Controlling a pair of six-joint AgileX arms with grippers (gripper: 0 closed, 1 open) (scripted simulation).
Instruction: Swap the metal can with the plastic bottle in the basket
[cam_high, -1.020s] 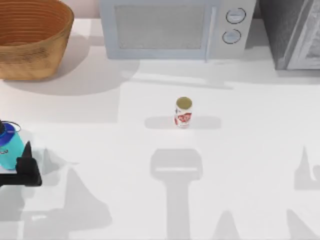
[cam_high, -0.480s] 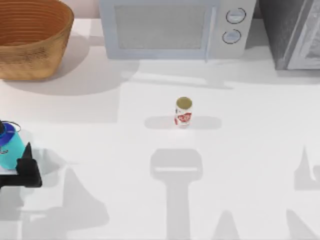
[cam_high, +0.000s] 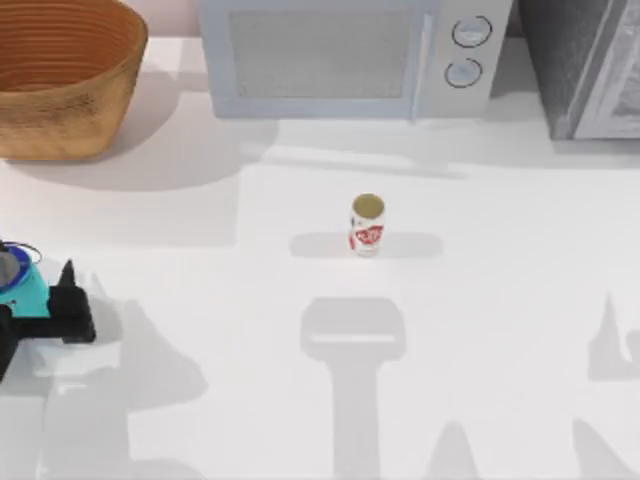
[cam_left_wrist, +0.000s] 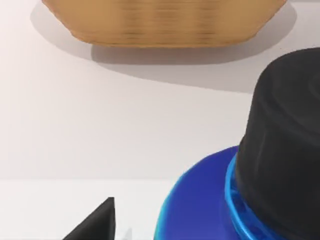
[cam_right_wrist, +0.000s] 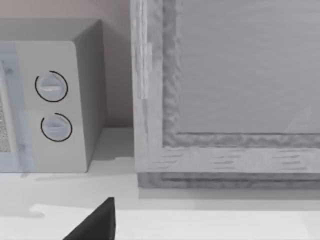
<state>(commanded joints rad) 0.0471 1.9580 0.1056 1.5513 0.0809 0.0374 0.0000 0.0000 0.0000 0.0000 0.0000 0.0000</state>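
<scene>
Your left gripper sits at the far left edge of the table, and 1 dark finger shows just right of the squat cyan-blue plastic bottle. The other finger is cut off by the frame edge, so you cannot tell how wide the jaws stand or whether they grip the bottle. In the left wrist view the bottle's blue shoulder and dark cap loom close, with 1 black fingertip beside them and a gap of table between.

The large round orange-brown wicker basket stands at the table's far-left back corner, well apart from the bottle, and the left wrist view looks toward its wall. What lies inside it is hard to make out.

The small white metal can with red markings and a dull gold top stands upright near the table's middle, in front of a pale grey microwave.

Your right arm is parked; its wrist view shows 1 black fingertip, the microwave's 2 dials and a grey cabinet.
</scene>
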